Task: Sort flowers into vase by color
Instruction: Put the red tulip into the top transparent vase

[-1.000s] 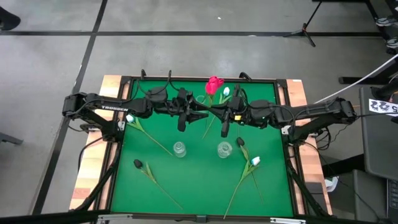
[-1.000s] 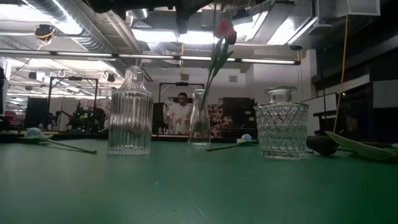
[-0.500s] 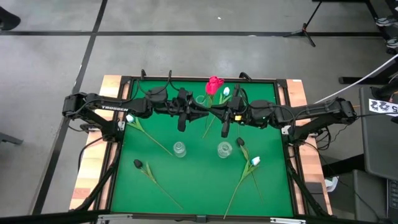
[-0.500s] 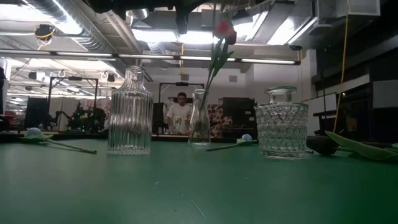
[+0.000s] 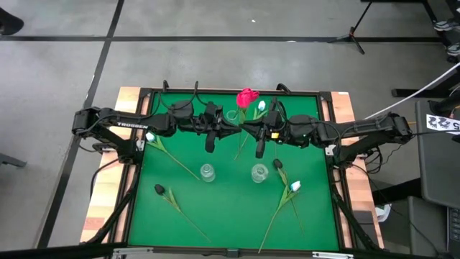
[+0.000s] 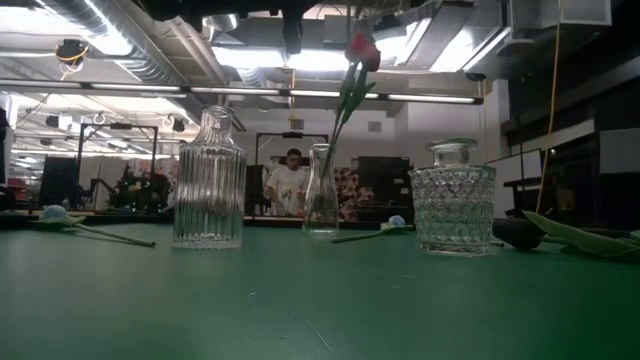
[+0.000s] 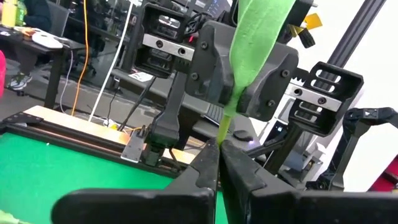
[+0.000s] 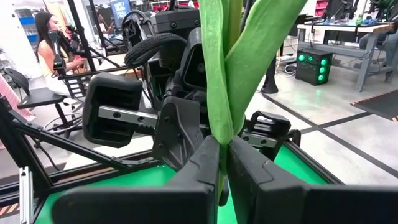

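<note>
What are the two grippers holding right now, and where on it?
Both the left gripper and right gripper pinch a red tulip by its green stem.

Tabletop contents: three clear glass vases [image 5: 207, 173], two red tulips [image 5: 248, 97], three white tulips [image 5: 295, 186] and two near-black tulips [image 5: 159, 189].

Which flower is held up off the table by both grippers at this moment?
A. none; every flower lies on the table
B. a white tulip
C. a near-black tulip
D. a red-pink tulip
D: the left gripper and the right gripper are each shut on a green stem, and in the high view a red-pink tulip stands where the two arms meet, over the narrow vase.
</note>
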`<state>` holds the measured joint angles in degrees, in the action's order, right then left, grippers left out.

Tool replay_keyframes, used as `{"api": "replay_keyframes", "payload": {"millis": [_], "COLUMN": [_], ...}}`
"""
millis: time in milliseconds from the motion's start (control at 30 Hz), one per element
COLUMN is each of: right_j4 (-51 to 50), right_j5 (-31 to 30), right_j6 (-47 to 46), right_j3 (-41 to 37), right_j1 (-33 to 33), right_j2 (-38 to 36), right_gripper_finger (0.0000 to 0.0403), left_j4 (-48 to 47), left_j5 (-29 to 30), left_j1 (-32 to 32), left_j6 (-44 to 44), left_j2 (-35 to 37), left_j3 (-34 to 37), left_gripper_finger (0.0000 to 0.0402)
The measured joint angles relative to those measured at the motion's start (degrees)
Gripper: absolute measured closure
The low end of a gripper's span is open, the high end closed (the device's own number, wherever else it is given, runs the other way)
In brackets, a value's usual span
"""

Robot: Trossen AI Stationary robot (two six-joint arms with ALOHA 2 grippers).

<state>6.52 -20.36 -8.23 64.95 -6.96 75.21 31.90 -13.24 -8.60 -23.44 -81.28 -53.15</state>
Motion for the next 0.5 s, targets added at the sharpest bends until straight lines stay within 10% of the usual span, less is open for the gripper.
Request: {"api": "replay_keyframes", "payload": {"millis": [500], "right_j4": [-0.9], "right_j5": [1.5], "right_j6": [1.2], "right_j3": [0.0], "right_j1": [0.0], "right_j2": [-0.1], "right_gripper_finger": [0.0331], "left_j4": [0.2], "left_j5": [0.3], "left_j1": [0.0], "left_j6": [1.4], "left_j2": [0.0], "left_j3": [0.0], "left_gripper_finger": [0.04]}}
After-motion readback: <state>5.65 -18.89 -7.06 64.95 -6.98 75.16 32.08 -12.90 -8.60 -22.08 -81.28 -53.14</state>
